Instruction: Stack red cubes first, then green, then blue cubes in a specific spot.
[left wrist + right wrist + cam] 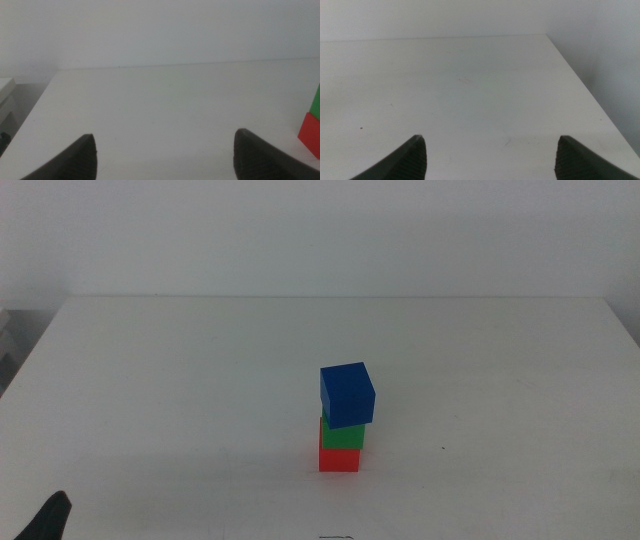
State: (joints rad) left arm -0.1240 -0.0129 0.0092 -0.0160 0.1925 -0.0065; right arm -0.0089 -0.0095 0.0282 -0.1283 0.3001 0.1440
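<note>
One stack stands near the table's front middle: the red cube (339, 457) at the bottom, the green cube (343, 436) on it, the blue cube (347, 394) on top, turned a little and overhanging to the right. The left wrist view catches only the edges of the red cube (310, 134) and green cube (316, 102). My left gripper (165, 155) is open over bare table, far left of the stack; its tip shows at the middle view's bottom left corner (48, 518). My right gripper (490, 157) is open and empty, out of the middle view.
The white table (200, 370) ends at a pale wall behind. Its right edge (590, 90) runs close to my right gripper. A light grey object (6, 100) sits off the table's left side.
</note>
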